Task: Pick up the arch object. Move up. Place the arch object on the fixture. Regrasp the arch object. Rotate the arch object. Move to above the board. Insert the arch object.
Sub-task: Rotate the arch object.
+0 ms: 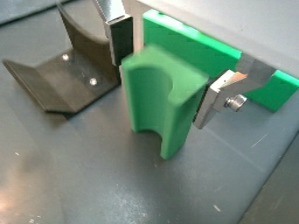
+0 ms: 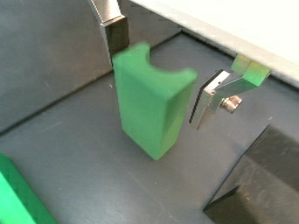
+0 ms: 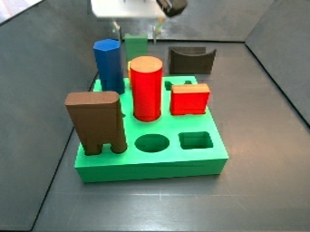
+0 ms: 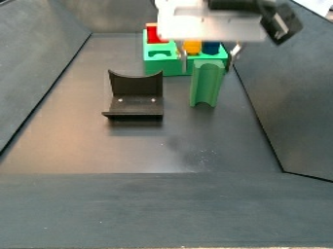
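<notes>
The arch object (image 1: 158,101) is a green block standing on end on the dark floor, its notch open along one side; it shows in both wrist views (image 2: 146,109) and both side views (image 4: 208,80) (image 3: 137,45). My gripper (image 1: 163,83) is lowered over it with one finger on each side (image 2: 158,79). The jaws stand fully open. The board (image 3: 145,165) lies just beyond the arch object (image 4: 163,60). The fixture (image 4: 130,97) stands on the floor beside the arch object (image 1: 59,74).
On the board stand a brown arch-shaped block (image 3: 97,122), a red cylinder (image 3: 145,88), a blue hexagonal prism (image 3: 108,63) and a red cube (image 3: 188,98). Sloped dark walls (image 4: 39,88) enclose the floor.
</notes>
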You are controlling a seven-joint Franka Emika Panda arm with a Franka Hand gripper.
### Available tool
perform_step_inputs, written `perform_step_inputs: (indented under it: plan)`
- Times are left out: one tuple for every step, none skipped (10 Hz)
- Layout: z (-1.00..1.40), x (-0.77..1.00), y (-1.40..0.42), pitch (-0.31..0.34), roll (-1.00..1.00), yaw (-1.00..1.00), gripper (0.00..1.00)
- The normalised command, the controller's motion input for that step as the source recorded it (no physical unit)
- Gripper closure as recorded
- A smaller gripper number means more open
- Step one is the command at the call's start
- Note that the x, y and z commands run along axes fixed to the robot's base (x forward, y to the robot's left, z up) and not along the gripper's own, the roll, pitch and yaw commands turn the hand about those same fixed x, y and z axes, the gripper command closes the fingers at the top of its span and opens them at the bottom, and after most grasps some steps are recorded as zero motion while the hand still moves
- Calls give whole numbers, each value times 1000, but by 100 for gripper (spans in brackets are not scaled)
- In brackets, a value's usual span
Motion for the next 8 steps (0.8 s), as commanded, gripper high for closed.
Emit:
perform_step_inputs:
  plan:
    - [757,-22,6,41,-26,-32,0]
    - [590,-17,10,46,-23,-32,0]
    - [413,-16,12,49,-20,-32,0]
    - [234,-13,15,54,-18,-32,0]
    - [0,0,83,4,-1,1000,0]
    - [-25,10,73,4,-1,1000,0]
    - [-15,16,50,4,-1,1000,0]
    - [-12,18,27,4,-1,1000,0]
